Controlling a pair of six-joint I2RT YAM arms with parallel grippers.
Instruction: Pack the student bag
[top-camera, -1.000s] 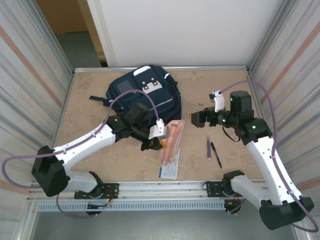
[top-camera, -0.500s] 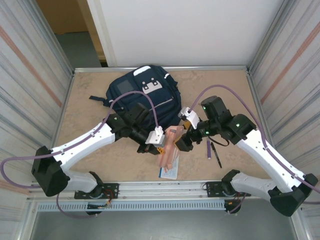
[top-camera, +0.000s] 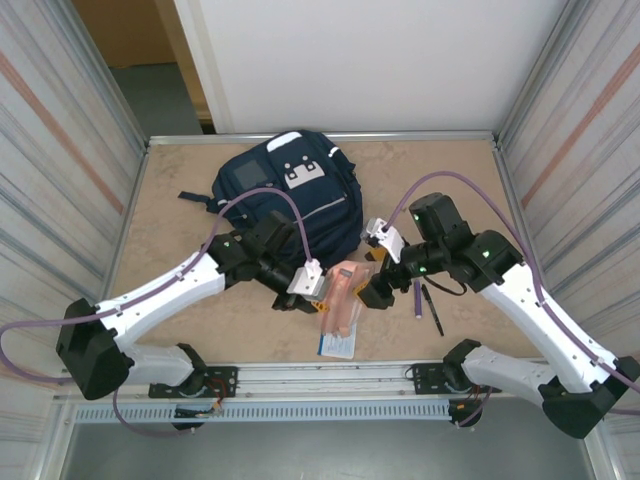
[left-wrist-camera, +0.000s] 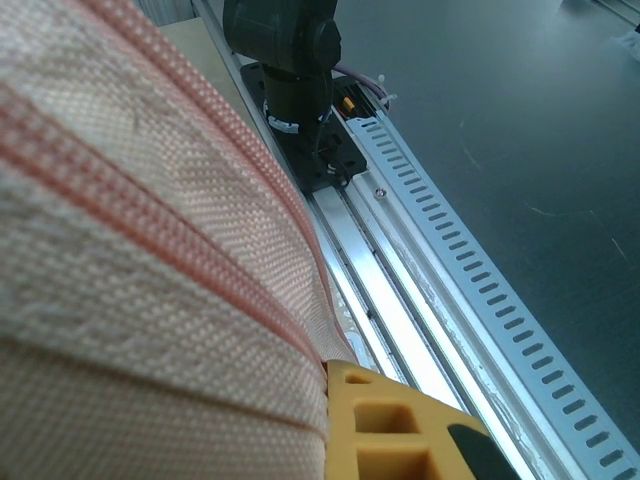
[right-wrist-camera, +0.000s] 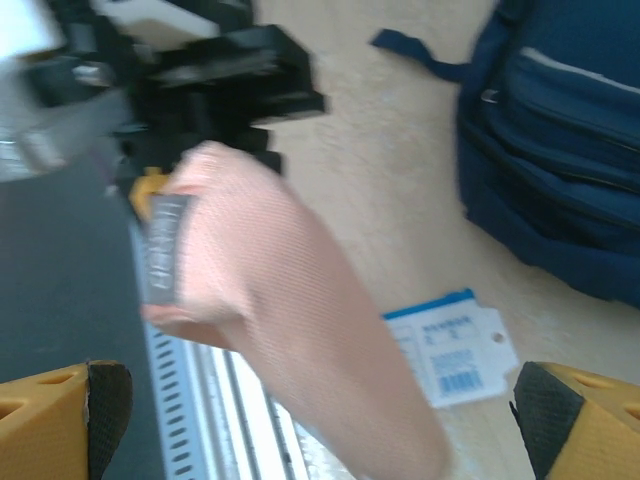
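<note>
Plainly, the left gripper (top-camera: 320, 288) is pressed together on the pink pencil pouch (top-camera: 345, 295), pinching it near one end so that it hangs tilted over a blue-and-white card (top-camera: 338, 346) on the table (top-camera: 450, 170). The right gripper (top-camera: 374, 291) stands spread wide just beside the pouch (its wrist view has the pouch between the two yellow fingertips (right-wrist-camera: 60, 410), but I cannot tell whether they touch it). The student bag (top-camera: 285, 195) lies at the far middle of the table, behind both grippers. Two pens (top-camera: 417, 297) lie near the right arm.
</note>
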